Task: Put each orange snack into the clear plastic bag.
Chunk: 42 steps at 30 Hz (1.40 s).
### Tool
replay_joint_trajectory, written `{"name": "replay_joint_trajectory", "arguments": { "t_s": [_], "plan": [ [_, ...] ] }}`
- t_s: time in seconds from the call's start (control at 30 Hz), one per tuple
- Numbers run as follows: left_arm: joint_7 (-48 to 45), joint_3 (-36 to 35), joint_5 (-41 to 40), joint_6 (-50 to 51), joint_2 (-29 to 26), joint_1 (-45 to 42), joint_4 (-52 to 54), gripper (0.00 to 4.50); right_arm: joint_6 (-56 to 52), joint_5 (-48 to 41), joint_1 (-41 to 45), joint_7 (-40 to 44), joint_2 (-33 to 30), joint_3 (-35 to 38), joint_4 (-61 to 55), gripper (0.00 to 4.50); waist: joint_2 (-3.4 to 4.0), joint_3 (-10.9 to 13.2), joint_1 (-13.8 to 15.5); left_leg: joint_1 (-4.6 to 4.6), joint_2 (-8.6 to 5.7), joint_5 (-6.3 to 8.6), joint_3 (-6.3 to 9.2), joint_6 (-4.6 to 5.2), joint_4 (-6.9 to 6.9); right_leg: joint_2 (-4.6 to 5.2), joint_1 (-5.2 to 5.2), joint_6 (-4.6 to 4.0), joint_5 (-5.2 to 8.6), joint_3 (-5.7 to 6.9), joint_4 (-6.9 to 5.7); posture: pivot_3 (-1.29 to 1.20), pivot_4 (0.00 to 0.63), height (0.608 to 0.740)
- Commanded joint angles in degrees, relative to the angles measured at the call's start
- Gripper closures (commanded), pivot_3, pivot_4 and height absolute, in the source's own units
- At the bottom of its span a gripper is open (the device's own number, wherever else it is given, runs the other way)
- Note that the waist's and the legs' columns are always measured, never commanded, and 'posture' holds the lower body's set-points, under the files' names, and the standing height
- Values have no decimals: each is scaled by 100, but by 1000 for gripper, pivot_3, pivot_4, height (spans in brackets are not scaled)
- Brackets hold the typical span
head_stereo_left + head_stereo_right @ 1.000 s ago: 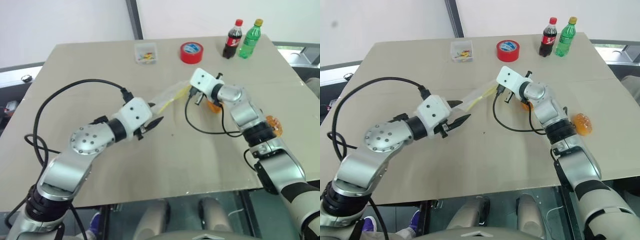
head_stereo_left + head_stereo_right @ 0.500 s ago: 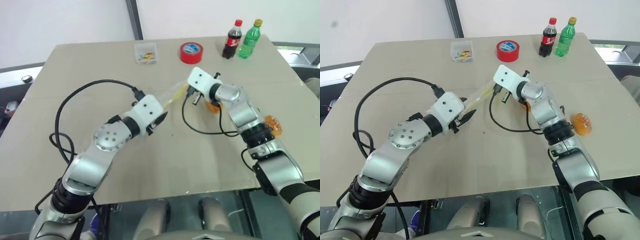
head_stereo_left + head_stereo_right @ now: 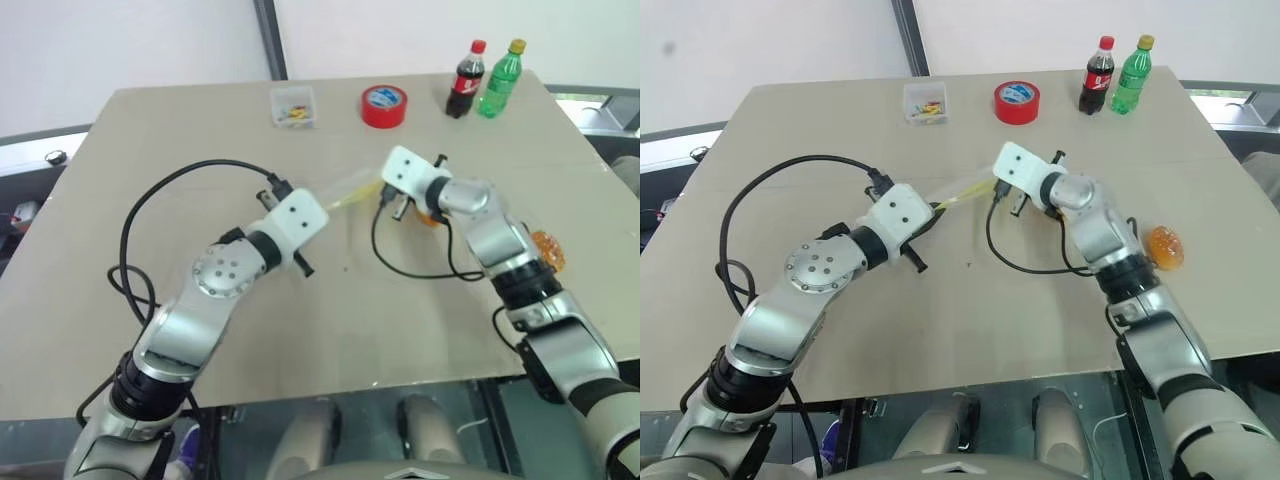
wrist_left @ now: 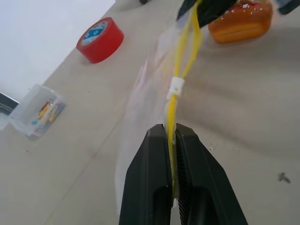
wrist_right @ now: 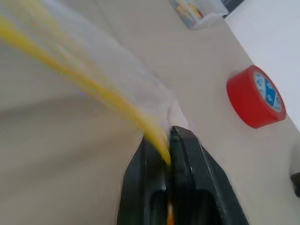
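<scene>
The clear plastic bag (image 4: 154, 89) is clamped by both the left gripper (image 4: 171, 140) and the right gripper (image 5: 169, 140) at frame centre, with one orange snack (image 4: 241, 21) just beside it and the red tape roll (image 3: 384, 105) well apart at upper centre.

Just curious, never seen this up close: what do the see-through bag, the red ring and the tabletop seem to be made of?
The clear plastic bag looks like thin floppy plastic film: the table shows through it, and it has a yellow zip strip. The red tape roll looks like glossy wound tape. The table looks like matte beige board, perhaps laminate.
</scene>
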<state>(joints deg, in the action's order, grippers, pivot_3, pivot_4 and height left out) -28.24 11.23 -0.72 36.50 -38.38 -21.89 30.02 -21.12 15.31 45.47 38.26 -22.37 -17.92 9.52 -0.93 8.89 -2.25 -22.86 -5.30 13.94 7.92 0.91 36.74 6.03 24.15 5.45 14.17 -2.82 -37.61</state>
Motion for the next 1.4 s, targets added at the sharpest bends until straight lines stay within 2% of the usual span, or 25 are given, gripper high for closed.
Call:
{"name": "replay_joint_trajectory", "arguments": {
  "t_s": [0.03,0.07,0.13,0.2,0.23,0.27,0.33,0.37,0.5,0.8,1.0,1.13,1.2,1.4],
  "plan": [
    [-144,-328,-10,-528,-47,-19,-174,4500,-622,-225,-575,-2,-119,457,-1242,2626,0,0,13,0,-1,0,0,0,0,0,0,0,0,-1,-1,0,150,740],
    [-162,-325,25,-630,-55,-19,-211,4500,-810,-306,-753,30,-156,556,-1532,2405,0,0,16,0,0,0,0,0,2,0,0,0,0,0,-2,0,150,740],
    [-140,-298,147,-797,-49,-1,-317,4500,-1164,-588,-1090,115,-183,810,-2113,2405,0,0,24,-2,-1,0,-1,1,8,1,0,0,0,-2,-6,0,150,740],
    [-143,-256,264,-996,-60,34,-412,4500,-1759,-1047,-1287,93,44,1147,-2631,2405,0,0,15,-3,-1,1,-1,1,11,1,0,0,0,-2,-8,0,150,740],
    [-155,-239,310,-1084,-62,45,-448,4500,-2101,-1300,-1334,77,202,1287,-2849,3004,0,0,3,-2,-1,1,-2,1,14,1,-1,1,0,-3,-11,0,150,740],
    [-180,-225,336,-1165,-58,53,-470,4500,-2405,-1535,-1364,74,351,1382,-3036,3308,0,0,-7,0,1,1,-3,1,15,0,-1,0,0,-4,-15,0,150,740],
    [-224,-211,372,-1282,-40,53,-505,4500,-2879,-1926,-1344,-26,734,1504,-3256,4218,0,0,-10,6,4,1,-3,2,16,-4,-1,0,0,-5,-26,0,150,740],
    [-246,-213,385,-1323,-30,52,-519,4500,-3044,-2068,-1313,-107,918,1523,-3307,4462,0,0,-9,7,6,1,-2,2,16,-5,-1,0,0,-4,-27,0,150,740],
    [-279,-250,435,-1387,27,42,-557,4500,-3349,-2362,-1152,-450,1357,1533,-3250,4462,1,0,4,6,3,1,-2,2,20,-2,-2,0,0,-4,-29,0,150,740],
    [-313,-190,628,-1553,99,176,-353,4500,-3386,-2802,-859,-945,1828,1465,-2700,4462,1,0,-15,2,0,1,1,1,27,0,-2,0,0,-1,-31,0,150,740],
    [-418,-166,674,-1767,115,278,-278,4500,-3160,-2811,-836,-1152,1904,1345,-2137,4462,2,0,-13,3,-1,1,1,2,28,0,-2,0,-1,0,-31,0,150,740],
    [-581,-188,707,-2174,-15,561,-340,4500,-3055,-2965,-734,-1871,2512,1945,-1433,4462,4,0,-35,7,3,1,-3,1,24,-3,0,0,-1,-6,-33,0,150,740],
    [-623,-245,712,-2291,-66,661,-416,4500,-2721,-2834,-716,-2021,2519,1991,-1183,4462,4,0,-18,8,4,1,-2,1,21,-4,2,0,-1,-6,-34,0,150,740],
    [-766,-362,674,-2695,-201,770,-713,4500,431,-689,-749,-1849,998,8,-520,4462,9,3,0,5,-12,1,-1,2,30,8,-1,1,0,0,-26,0,150,740]
  ]
}}
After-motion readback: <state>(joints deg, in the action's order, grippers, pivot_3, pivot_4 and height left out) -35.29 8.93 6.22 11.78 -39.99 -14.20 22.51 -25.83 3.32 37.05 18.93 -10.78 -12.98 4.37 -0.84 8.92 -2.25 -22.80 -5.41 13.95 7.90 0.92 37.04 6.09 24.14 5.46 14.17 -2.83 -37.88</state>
